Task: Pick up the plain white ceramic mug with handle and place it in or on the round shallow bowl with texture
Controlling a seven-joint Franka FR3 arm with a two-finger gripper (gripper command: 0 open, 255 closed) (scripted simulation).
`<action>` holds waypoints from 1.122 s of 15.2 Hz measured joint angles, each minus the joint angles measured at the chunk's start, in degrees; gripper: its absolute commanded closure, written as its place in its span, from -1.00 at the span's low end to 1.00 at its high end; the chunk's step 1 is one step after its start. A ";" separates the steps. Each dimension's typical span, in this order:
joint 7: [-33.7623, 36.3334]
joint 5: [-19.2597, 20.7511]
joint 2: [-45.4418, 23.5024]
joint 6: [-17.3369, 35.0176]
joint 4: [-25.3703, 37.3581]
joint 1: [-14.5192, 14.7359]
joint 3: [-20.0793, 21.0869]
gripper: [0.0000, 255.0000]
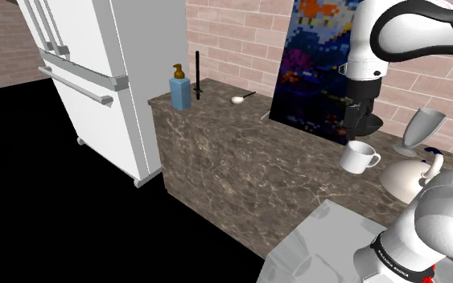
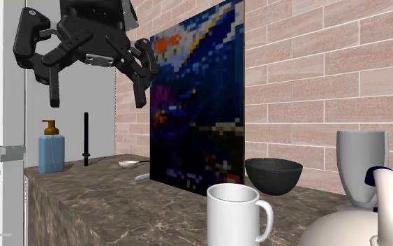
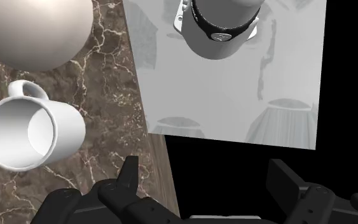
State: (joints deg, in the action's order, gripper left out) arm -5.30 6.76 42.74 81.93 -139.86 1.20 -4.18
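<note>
A white mug [image 1: 359, 157] with a handle stands upright on the brown marble counter [image 1: 240, 161]; it also shows near the front in the second exterior view [image 2: 235, 213]. Behind it, beside the painting, sits a dark round bowl [image 2: 273, 175]. My black gripper [image 1: 362, 127] hangs above the counter, over the mug's area, its fingers spread wide open with nothing between them [image 2: 95, 94]. In the wrist view the mug [image 3: 28, 133] lies off to the side of one finger [image 3: 130, 175], outside the gap, and the gripper [image 3: 209, 184] hovers over the counter's edge.
A white teapot [image 1: 409, 178] and a grey goblet [image 1: 420, 133] stand close to the mug. A blue soap dispenser [image 1: 180, 88], a black stick [image 1: 198, 76] and a white spoon [image 1: 239, 100] sit at the far end. A colourful painting [image 1: 317, 64] leans on the brick wall; a white fridge [image 1: 96, 72] stands beyond.
</note>
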 measured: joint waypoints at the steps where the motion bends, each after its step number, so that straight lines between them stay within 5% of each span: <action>1: 0.00 0.00 0.00 0.00 0.00 0.00 0.00 -1.00; 12: -5.70 8.76 3.92 19.83 -13.88 -7.76 -12.62 -1.00; 17: -9.35 13.04 0.17 32.03 -17.29 -11.45 -20.88 -1.00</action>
State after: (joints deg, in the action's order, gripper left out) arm -14.65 19.80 42.91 113.96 -157.15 -10.25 -25.06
